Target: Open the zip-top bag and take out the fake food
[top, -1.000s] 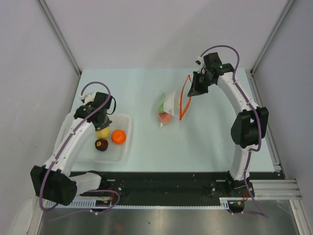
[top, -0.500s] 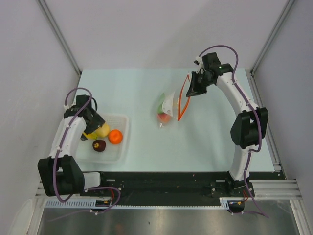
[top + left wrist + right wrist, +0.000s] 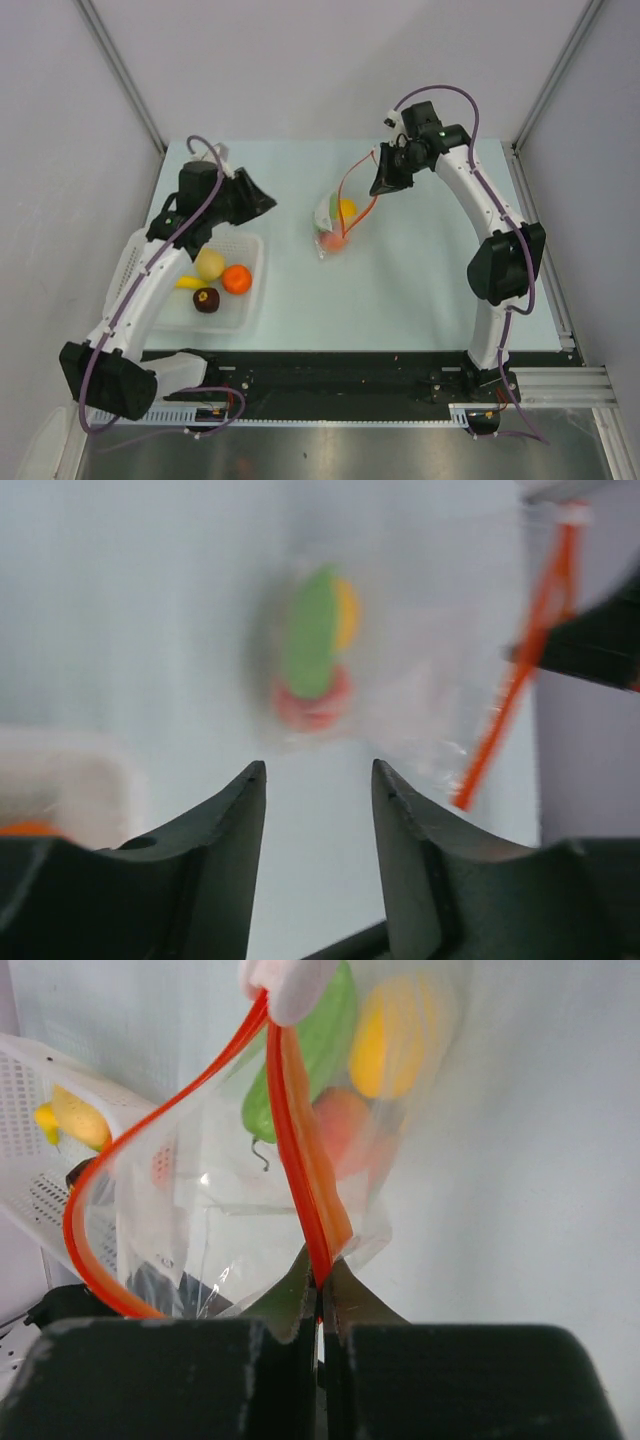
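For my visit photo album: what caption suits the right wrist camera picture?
Right hand pinches the red-orange strip of the zip-top bag, with green, yellow and peach fake food inside.

Left wrist view: blurred all over; the fake food (image 3: 312, 645) inside the zip-top bag (image 3: 430, 630) reads only as green, yellow and red blobs.
white mesh basket (image 3: 70, 775): cut off by the left edge; the orange sliver beside it is too blurred to name.
Bag's lower edge: hidden behind the body of the right gripper (image 3: 320, 1278) in the right wrist view.
dark shape (image 3: 160, 1285) seen through the plastic: cannot tell what it is.
white piece (image 3: 290, 980) on the zip strip: cropped by the top edge.
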